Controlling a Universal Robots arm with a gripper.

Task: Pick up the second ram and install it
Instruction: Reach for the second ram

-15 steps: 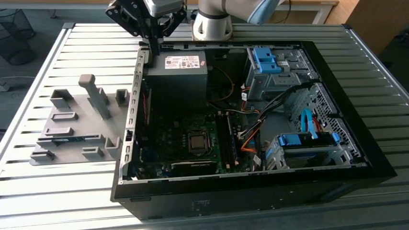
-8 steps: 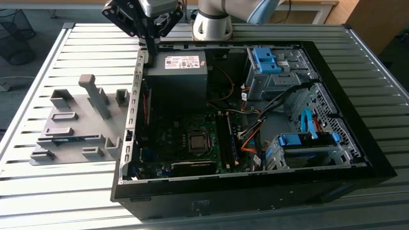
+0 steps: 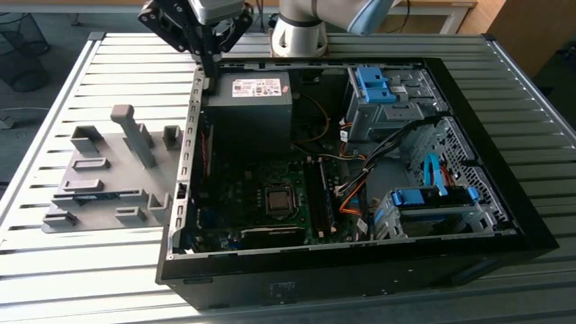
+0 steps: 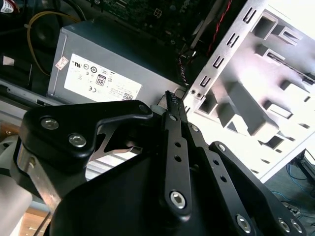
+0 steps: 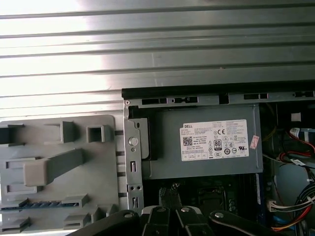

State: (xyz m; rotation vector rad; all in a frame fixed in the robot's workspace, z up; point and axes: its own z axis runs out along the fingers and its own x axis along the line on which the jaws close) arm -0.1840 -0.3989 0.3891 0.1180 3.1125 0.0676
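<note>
Exterior view: a power supply (image 3: 252, 101) and motherboard (image 3: 236, 192) are held in an open case (image 3: 531, 223). The gripper (image 3: 210, 77) is poised at the case wall, clenched on nothing. The ram (image 3: 97, 196) is slotted in a grey tray (image 3: 117, 179) beside the case.
Second wrist view: the fingers (image 4: 177, 147) are pressed together.
First wrist view: the ram (image 5: 42, 204) is seen in the tray (image 5: 98, 172).

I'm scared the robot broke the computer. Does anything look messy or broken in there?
Nothing looks broken or spilled. The computer case lies open with loose cables, which seems normal for this work. The second ram stands on edge in the grey holder, and the gripper hangs by the power supply.
</note>
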